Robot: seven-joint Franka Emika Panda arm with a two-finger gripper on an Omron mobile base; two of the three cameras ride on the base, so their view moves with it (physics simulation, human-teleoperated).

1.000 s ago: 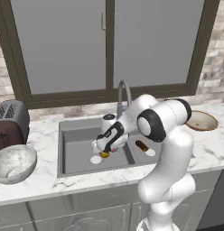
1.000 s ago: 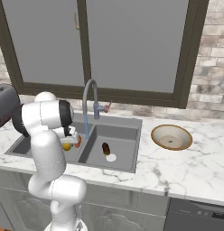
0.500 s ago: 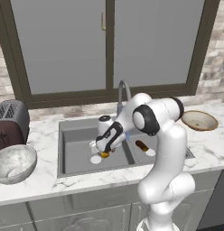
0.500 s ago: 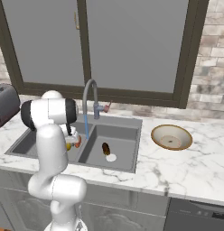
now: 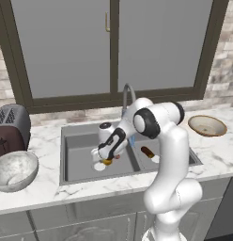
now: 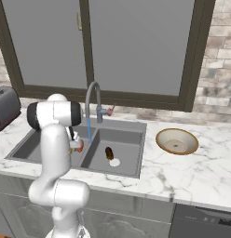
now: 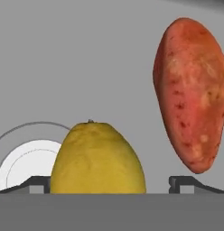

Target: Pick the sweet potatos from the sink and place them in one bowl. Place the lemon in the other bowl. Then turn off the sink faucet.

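Note:
My gripper (image 7: pixel 111 184) hangs open low in the left basin of the sink (image 5: pixel 76 141). The yellow lemon (image 7: pixel 98 160) lies between its two fingertips (image 7: pixel 38 182), near the pale drain (image 7: pixel 21 164); I cannot tell whether they touch it. Beside the lemon rests the orange-red sweet potato (image 7: pixel 191 94), outside the jaws. From the left base the gripper (image 5: pixel 105 157) shows just above the lemon (image 5: pixel 107 162). The dark sweet potato (image 5: pixel 147 152) lies in the right basin. The faucet (image 6: pixel 92 100) runs a thin stream. The marbled bowl (image 5: pixel 15 170) is at the left, the tan bowl (image 5: pixel 207 125) at the right.
A toaster (image 5: pixel 10 129) stands on the counter behind the marbled bowl. A dark-framed window (image 5: pixel 111 47) backs the sink. The divider between the basins runs just right of the gripper.
The arm has shifted a little within the left basin, bringing the hand closer over the lemon. The jaws have stayed open; nothing has been picked up.

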